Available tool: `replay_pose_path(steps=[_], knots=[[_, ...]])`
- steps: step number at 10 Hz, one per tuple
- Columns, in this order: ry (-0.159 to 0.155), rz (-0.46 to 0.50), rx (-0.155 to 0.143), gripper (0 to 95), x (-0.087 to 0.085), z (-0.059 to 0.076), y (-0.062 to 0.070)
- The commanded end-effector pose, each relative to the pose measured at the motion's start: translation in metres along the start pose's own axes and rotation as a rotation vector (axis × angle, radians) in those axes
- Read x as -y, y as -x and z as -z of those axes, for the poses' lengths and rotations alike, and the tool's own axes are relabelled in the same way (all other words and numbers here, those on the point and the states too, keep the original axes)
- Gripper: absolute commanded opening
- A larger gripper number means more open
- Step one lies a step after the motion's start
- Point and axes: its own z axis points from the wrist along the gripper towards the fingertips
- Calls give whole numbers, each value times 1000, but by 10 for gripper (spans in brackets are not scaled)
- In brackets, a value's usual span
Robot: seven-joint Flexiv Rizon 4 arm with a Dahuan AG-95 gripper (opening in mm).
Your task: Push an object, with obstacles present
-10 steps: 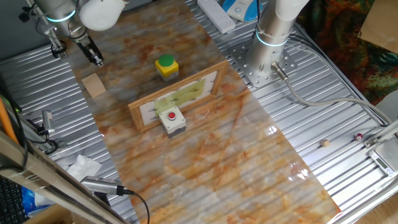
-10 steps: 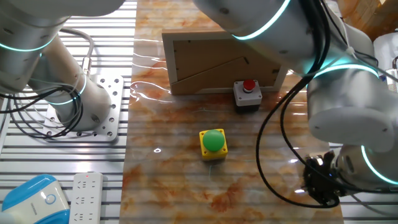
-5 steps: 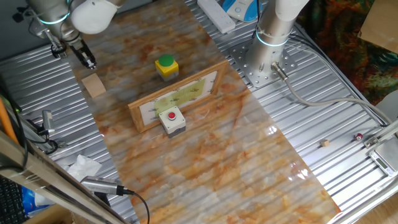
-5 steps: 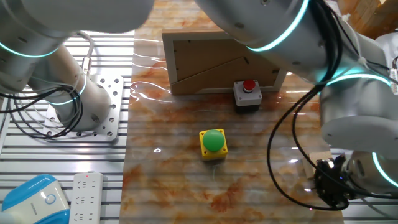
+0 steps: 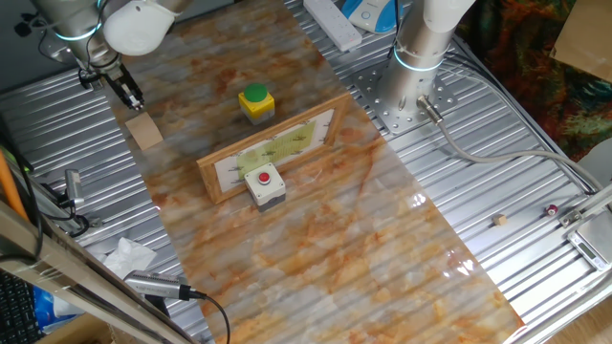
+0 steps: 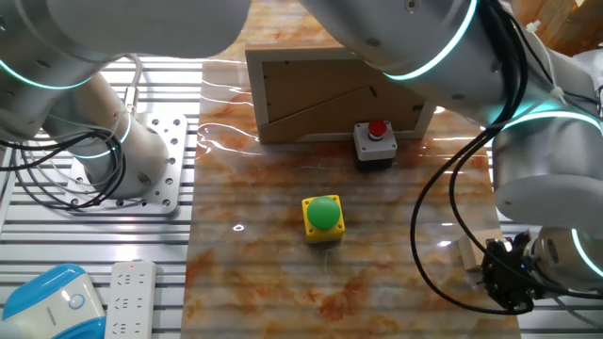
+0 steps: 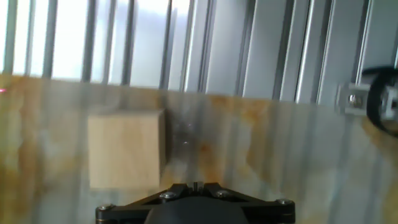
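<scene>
The light-tan wooden cube [image 5: 144,131] sits near the left edge of the marbled mat; it also shows in the hand view [image 7: 126,149], to the left of the fingers. My gripper [image 5: 130,97] hangs just beyond the cube, apart from it, and its jaws are shut and empty [image 7: 196,185]. The wooden-framed panel [image 5: 273,153] with the pale yellow-green face stands mid-mat. The yellow box with the green button [image 5: 256,102] is behind it and the grey box with the red button [image 5: 265,185] is in front. In the other fixed view the gripper [image 6: 509,282] is low at the right.
The ribbed metal table [image 5: 57,143] begins just left of the cube, with a bracket [image 7: 367,102] on it. A second arm's base [image 5: 416,57] stands at the back. A power strip [image 5: 335,24], cables and crumpled paper [image 5: 129,256] lie around the mat.
My gripper has moved a little to the left, towards the mat's edge beyond the cube. The cube and the obstacles have not moved.
</scene>
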Motion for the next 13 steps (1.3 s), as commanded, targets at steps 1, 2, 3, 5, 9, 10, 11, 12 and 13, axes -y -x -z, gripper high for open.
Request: replay_pose_path(steps=[1, 2, 3, 5, 9, 10, 11, 12, 13], knots=[[4, -7, -4, 0, -2, 0, 5], [8, -17, -2, 0, -4, -2, 8], [9, -27, -2, 0, -7, -3, 10], [7, -40, -3, 0, -13, -5, 15], [8, -60, 2, 0, -22, -8, 19], [6, -63, 3, 0, -24, -9, 20], [4, -64, 3, 0, -26, -9, 20], [4, -65, 3, 0, -26, -9, 21], [6, -68, 4, 0, -28, -9, 21]])
